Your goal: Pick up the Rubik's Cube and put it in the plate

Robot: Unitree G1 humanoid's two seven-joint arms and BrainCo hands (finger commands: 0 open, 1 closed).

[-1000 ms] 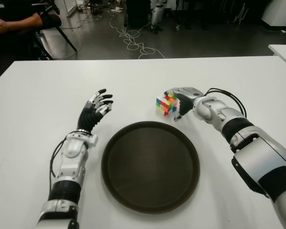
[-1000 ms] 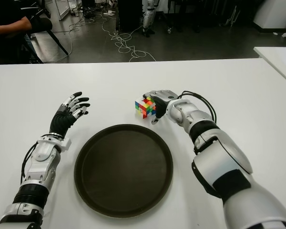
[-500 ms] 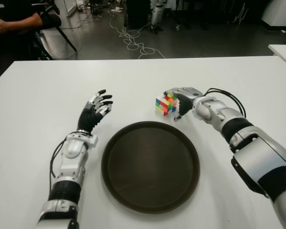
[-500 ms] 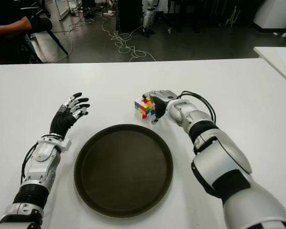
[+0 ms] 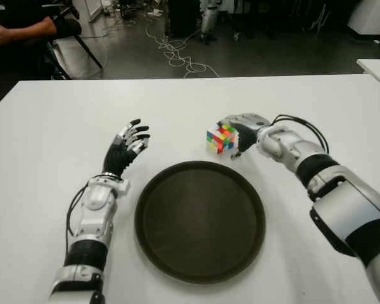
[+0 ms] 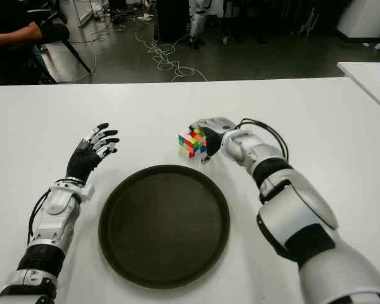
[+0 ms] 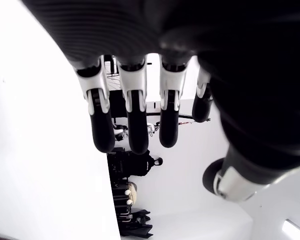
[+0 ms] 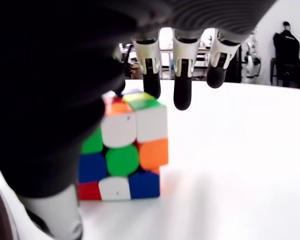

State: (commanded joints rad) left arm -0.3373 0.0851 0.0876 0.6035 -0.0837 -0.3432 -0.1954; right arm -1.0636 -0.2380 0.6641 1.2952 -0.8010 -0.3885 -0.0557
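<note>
Left hand [image 5: 125,147] left of plate [image 5: 199,218], fingers [image 7: 133,120] extended, slightly spread, holding nothing. Dark round plate on white table [image 5: 44,158], empty. Rubik's Cube [image 5: 221,138] on table just beyond plate's far rim. Right hand [image 5: 246,130] beside cube, fingers [image 8: 182,80] arched over its top, thumb alongside; firm grip not discernible. Cables on floor [image 5: 177,54] beyond; seated person [image 5: 19,25] far left

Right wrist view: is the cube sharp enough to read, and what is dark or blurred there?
Right wrist view: the cube is sharp, its coloured stickers readable, casting a soft shadow on the table; the right hand fills the near side as a dark, blurred mass. Eye views: even light, cube clear.
</note>
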